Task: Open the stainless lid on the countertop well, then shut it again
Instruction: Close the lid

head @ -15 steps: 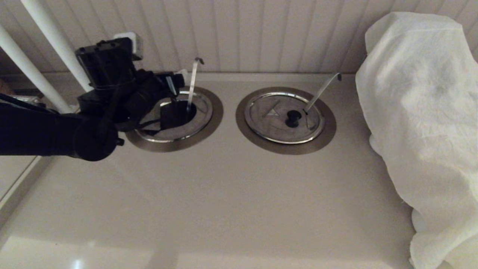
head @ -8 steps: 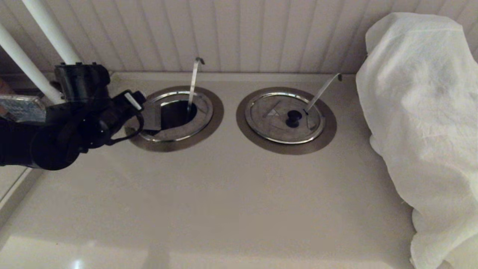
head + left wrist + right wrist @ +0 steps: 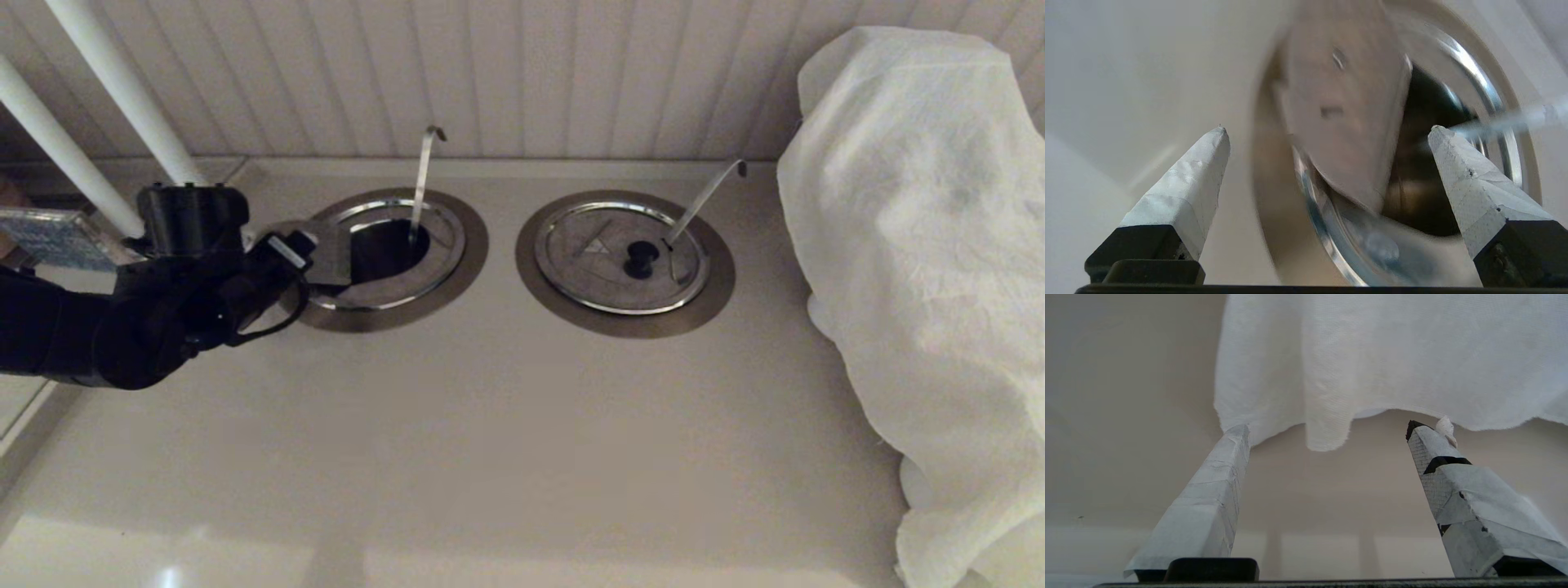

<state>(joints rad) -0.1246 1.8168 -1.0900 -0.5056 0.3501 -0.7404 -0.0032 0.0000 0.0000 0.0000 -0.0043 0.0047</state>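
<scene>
The countertop well (image 3: 384,249) with the near-upright ladle stem (image 3: 420,184) stands open, its dark hole showing inside the wide steel ring (image 3: 461,265). The stainless lid (image 3: 331,255) is shifted to the well's left side, resting tilted across the rim. In the left wrist view the lid (image 3: 1343,102) covers part of the hole (image 3: 1425,171). My left gripper (image 3: 295,255) is just left of the lid, open and holding nothing, its fingers (image 3: 1200,163) wide apart. My right gripper (image 3: 1327,428) is open and empty by the white cloth (image 3: 1392,355).
A second well with its lid (image 3: 624,257) shut and a slanted stem (image 3: 706,196) sits to the right. The white cloth (image 3: 922,245) drapes over something bulky at the far right. White poles (image 3: 122,90) and a panelled wall stand behind the counter.
My left arm has drawn back from over the well toward the left and lower. The lid stays pushed to the left with the hole uncovered.
</scene>
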